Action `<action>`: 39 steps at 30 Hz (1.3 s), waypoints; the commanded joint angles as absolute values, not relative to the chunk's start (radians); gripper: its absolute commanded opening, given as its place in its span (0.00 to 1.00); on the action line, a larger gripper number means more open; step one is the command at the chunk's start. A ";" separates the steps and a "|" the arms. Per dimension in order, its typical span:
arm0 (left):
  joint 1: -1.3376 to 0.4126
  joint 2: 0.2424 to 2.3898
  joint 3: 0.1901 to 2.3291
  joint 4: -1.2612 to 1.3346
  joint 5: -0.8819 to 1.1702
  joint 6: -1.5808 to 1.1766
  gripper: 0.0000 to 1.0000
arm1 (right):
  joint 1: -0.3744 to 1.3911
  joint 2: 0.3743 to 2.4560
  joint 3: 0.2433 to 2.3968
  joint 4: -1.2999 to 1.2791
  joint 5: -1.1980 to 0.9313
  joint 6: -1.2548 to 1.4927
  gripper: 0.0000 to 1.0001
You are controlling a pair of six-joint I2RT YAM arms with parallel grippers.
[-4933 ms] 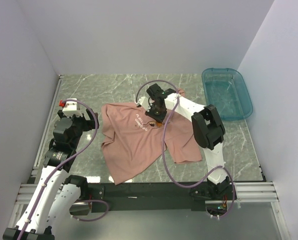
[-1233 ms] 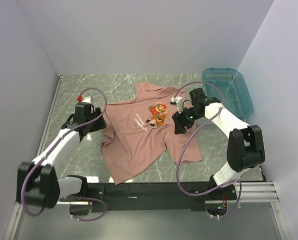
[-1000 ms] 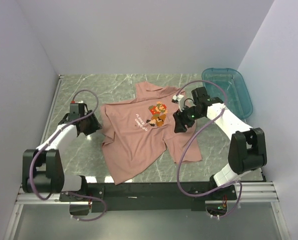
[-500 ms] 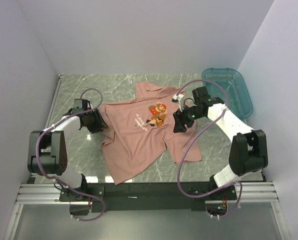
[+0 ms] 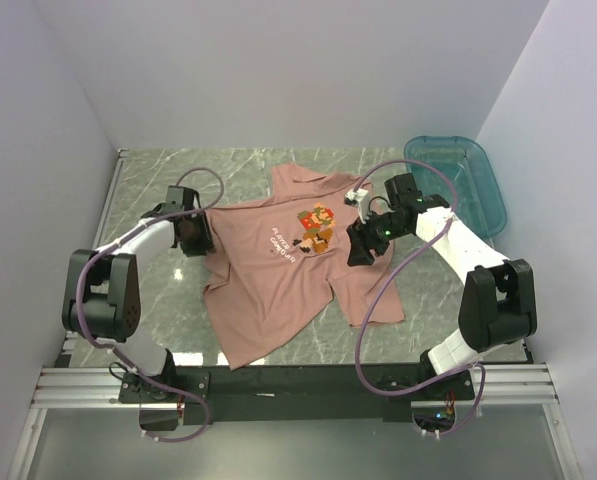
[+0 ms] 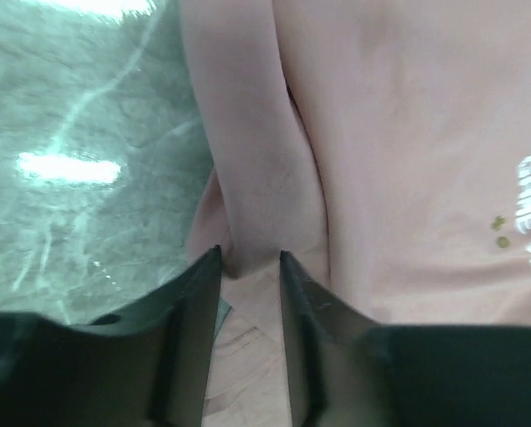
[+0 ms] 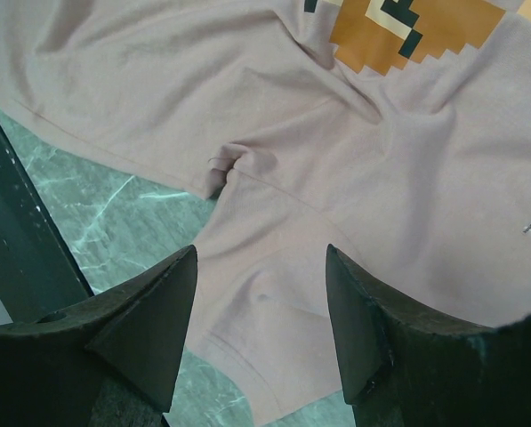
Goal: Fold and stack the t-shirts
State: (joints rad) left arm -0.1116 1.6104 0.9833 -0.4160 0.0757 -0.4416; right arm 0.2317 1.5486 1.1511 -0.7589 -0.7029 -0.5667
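Note:
One salmon-pink t-shirt point(image 5: 278, 290) lies spread face up on the marble table point(image 5: 148, 300), its pixel print point(image 5: 316, 220) showing. My left gripper point(image 5: 200, 240) is low at the shirt's left sleeve. In the left wrist view the sleeve point(image 6: 256, 178) forms a ridge running between my left gripper's point(image 6: 250, 262) jaws, which stand a narrow gap apart with flat cloth between them. My right gripper point(image 5: 358, 252) hovers open over the right sleeve. The right wrist view shows my right gripper point(image 7: 261, 258) with wide jaws above that sleeve point(image 7: 274, 294), near the print point(image 7: 407, 31).
A clear teal plastic bin point(image 5: 458, 185) stands at the back right of the table. White walls close in the left, back and right sides. Bare marble point(image 6: 78, 160) lies left of the sleeve.
My left arm has swung in to the shirt's left sleeve and its jaws have narrowed. The right arm has held still over the last second, having earlier left the chest.

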 commanded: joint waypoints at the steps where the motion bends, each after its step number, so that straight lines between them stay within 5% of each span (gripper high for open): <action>1: -0.143 1.646 1.031 -0.445 0.063 -0.399 0.34 | 0.230 1.525 1.161 -0.773 -0.729 -0.578 0.66; 7: -0.234 1.667 1.086 -0.454 0.080 -0.400 0.03 | 0.230 1.525 1.164 -0.773 -0.730 -0.577 0.66; 12: -0.366 1.686 1.175 -0.488 0.040 -0.437 0.01 | 0.227 1.526 1.163 -0.776 -0.730 -0.580 0.66; 14: -0.425 1.707 1.216 -0.502 0.026 -0.451 0.05 | 0.227 1.528 1.164 -0.778 -0.730 -0.580 0.66; 18: -0.501 1.764 1.265 -0.531 0.003 -0.471 0.34 | 0.225 1.526 1.164 -0.778 -0.732 -0.580 0.66; 27: -0.522 1.560 1.209 -0.511 -0.213 -0.497 0.58 | 0.219 1.532 1.164 -0.782 -0.735 -0.583 0.66; 39: -0.338 1.543 0.986 -0.338 0.038 -0.607 0.52 | 0.219 1.532 1.166 -0.785 -0.736 -0.584 0.66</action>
